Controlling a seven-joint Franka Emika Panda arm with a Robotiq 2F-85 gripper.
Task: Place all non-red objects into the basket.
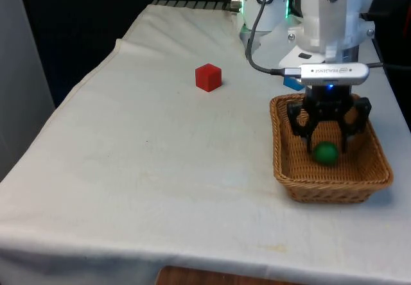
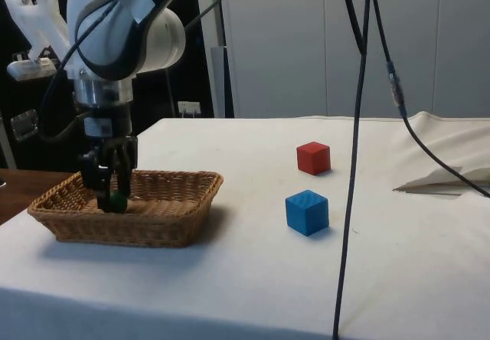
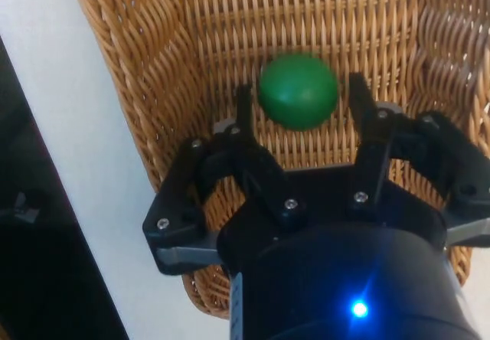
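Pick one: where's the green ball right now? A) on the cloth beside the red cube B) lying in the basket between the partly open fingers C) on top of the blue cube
B: the green ball lies on the basket floor, the gripper partly open around it.

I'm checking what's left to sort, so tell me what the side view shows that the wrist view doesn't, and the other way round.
Side view alone: the blue cube and red cube on the white cloth, outside the basket. Wrist view alone: a visible gap between the green ball and each finger, so nothing is gripped. Both: the partly open gripper inside the basket, the ball between its fingers.
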